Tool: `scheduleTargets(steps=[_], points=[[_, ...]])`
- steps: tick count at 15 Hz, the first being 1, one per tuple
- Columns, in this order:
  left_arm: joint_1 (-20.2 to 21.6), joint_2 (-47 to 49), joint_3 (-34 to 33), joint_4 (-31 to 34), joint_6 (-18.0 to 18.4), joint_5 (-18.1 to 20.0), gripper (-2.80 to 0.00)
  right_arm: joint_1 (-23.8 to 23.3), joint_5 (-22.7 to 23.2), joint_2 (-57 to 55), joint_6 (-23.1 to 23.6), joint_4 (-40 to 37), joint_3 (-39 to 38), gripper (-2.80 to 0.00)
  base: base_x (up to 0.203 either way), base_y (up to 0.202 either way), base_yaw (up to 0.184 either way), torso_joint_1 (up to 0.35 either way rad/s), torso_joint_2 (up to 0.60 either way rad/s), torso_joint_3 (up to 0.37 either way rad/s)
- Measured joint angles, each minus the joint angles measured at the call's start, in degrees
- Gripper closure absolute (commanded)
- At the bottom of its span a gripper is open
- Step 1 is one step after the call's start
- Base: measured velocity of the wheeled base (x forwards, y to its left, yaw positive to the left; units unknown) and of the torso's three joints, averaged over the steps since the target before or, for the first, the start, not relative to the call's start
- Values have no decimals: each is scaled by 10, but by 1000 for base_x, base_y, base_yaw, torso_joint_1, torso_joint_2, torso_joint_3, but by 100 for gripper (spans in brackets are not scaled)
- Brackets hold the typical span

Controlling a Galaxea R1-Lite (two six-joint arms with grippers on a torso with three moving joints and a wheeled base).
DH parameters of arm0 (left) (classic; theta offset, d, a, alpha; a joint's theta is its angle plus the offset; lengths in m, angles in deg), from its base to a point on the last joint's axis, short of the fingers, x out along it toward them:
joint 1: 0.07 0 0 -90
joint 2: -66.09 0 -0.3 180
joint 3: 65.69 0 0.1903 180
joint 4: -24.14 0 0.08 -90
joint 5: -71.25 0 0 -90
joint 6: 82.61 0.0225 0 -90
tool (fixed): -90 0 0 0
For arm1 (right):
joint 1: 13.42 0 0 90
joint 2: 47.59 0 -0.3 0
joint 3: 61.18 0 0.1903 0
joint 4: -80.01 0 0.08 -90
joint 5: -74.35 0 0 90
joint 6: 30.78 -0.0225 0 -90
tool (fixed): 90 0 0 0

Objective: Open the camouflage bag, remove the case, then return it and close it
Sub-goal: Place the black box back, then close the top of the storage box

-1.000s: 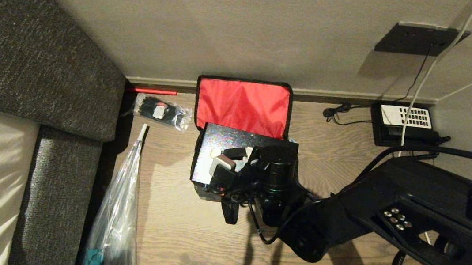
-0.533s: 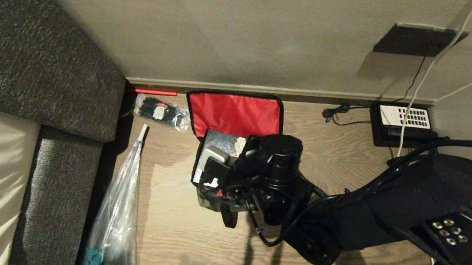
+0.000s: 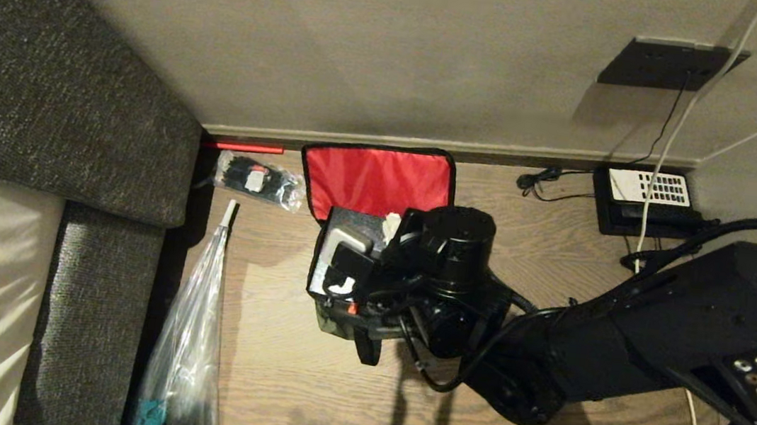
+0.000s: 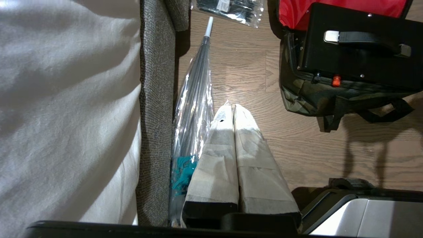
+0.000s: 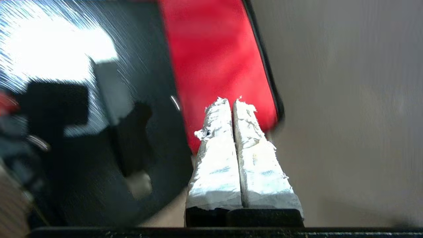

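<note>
— On the wooden floor [image 3: 558,261] by the wall we found the camouflage bag [image 4: 299,96], its red-lined lid [image 3: 379,177] thrown back toward the skirting. Where did we see the case?

— Standing in the bag's mouth. From the left wrist we saw most of the case [image 4: 360,71]: the black handle [image 4: 366,41] on pale mounts across its top and the small red latch [image 4: 336,80] on the side nearest us. From the head we saw only a strip of its speckled top, because the right arm covered the rest.

— And the right gripper?

— We saw the right gripper [image 5: 230,102] with its two taped fingers [image 5: 216,158] pressed together and nothing between them, hanging over the edge of the red lining just beside the case. From the head it showed only as a pale tip [image 3: 391,227] above the case.

— Did we read any writing?

— None. The small clear packet [image 3: 259,181] near the lid had a white and red label, too small for us to read. The black telephone [image 3: 647,200] in the corner showed white keys, but we could make out no figures on them.

— What else did only one view give us?

— Only the left wrist showed the left gripper [image 4: 230,107], fingertips closed and empty, well above the floor, beside the long clear plastic bag [image 4: 193,109] that lay along the grey upholstered edge [image 4: 155,115]. Only the head showed the dark wall plate [image 3: 673,64] and the white cable [image 3: 671,142] running down from it.
</note>
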Motion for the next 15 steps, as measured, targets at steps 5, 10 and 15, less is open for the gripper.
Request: scheduleTargets(steps=[5, 10, 15], points=[[-1, 0, 0, 0, 0, 0, 0, -30, -11, 87, -152, -137, -35, 0, 0, 0, 0, 0, 0, 0], [-1, 0, 0, 0, 0, 0, 0, -67, -16, 242, -350, -326, -131, 0, 0, 0, 0, 0, 0, 0], [-1, 0, 0, 0, 0, 0, 0, -134, -31, 423, -561, -527, -269, 0, 0, 0, 0, 0, 0, 0]])
